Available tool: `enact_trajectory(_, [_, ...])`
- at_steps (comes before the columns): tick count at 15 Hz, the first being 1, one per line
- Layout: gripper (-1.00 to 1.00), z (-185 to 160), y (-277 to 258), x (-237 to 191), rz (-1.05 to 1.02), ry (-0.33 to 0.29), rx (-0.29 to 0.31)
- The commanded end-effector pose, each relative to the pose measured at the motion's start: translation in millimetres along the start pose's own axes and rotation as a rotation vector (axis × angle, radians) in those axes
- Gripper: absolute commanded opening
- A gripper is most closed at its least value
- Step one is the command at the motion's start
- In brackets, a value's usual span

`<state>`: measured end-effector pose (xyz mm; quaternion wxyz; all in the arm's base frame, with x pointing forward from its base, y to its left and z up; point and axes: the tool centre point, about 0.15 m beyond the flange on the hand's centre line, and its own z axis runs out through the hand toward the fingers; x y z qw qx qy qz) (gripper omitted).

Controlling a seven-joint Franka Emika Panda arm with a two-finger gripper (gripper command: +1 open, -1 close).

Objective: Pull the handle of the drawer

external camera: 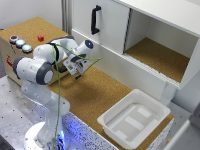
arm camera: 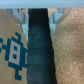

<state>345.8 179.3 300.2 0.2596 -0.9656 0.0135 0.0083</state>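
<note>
The drawer [external camera: 132, 117] is in the box with buttons at the exterior view's left; a shallow white plastic box with a thick rim lies on the cork tabletop at the exterior view's lower right. The drawer's black handle is visible between the fingers in the wrist view. My gripper [external camera: 80, 66] points down over the cork, close to the white cabinet's lower front and well to the exterior view's left of the white plastic box. In the wrist view the grey fingers [arm camera: 22, 17] stand apart, so the gripper is open, with a dark vertical band [arm camera: 39, 50] running between them.
A tall white cabinet [external camera: 150, 25] with a black bar handle [external camera: 95, 20] on its door and an open cork-lined compartment [external camera: 160, 57] stands behind. A cork box with buttons [external camera: 22, 42] is at the left. A green cable [external camera: 60, 90] hangs by the arm. A blue printed marker [arm camera: 14, 52] is on the box's pale wooden front.
</note>
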Motion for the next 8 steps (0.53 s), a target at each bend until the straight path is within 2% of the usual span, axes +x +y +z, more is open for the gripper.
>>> enact_trajectory(1, [-1.0, 9.2, 42.4, -0.8, 0.029, 0.016, 0.027])
enact_trajectory(8, [-1.0, -0.6, 51.0, -4.4, 0.045, 0.03, 0.02])
